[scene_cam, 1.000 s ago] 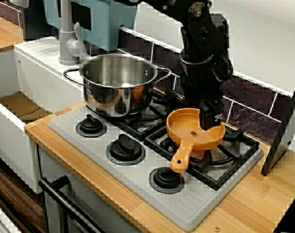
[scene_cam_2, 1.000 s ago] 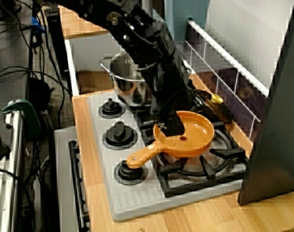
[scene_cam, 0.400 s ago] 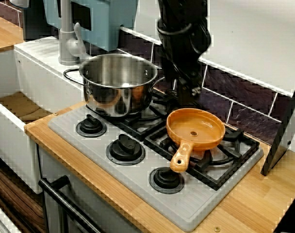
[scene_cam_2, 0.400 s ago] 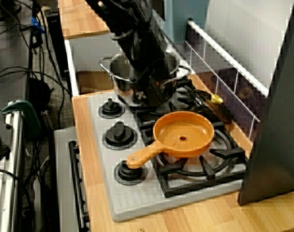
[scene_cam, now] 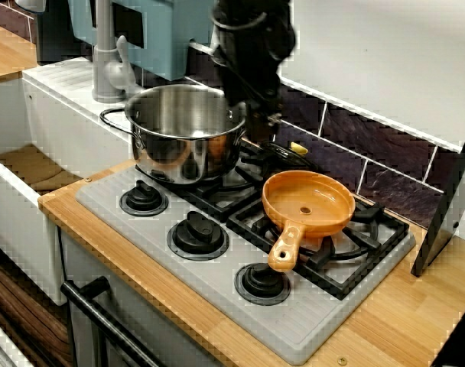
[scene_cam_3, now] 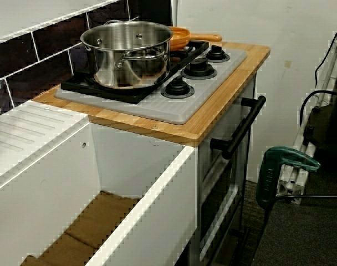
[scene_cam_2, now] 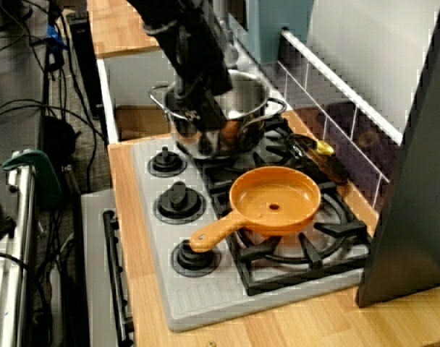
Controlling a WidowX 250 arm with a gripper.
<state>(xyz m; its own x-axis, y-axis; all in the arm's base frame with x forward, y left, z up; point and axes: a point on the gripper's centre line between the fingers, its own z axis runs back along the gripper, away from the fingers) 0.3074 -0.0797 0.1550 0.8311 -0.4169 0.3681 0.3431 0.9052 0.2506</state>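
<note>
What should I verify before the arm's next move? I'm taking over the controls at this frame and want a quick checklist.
1. Gripper empty: cannot tell; its jaws blur against the steel pot.
2. Gripper apart from the pot's rim: cannot tell; it hangs right at the pot.
3. Gripper away from the orange pan: ok.
4. Pan flat on the right grate, handle toward the knobs: ok.
5. Pot upright on the back left burner: ok.
6. Black-and-yellow utensil behind the pan, apart from its rim: cannot tell.
</note>
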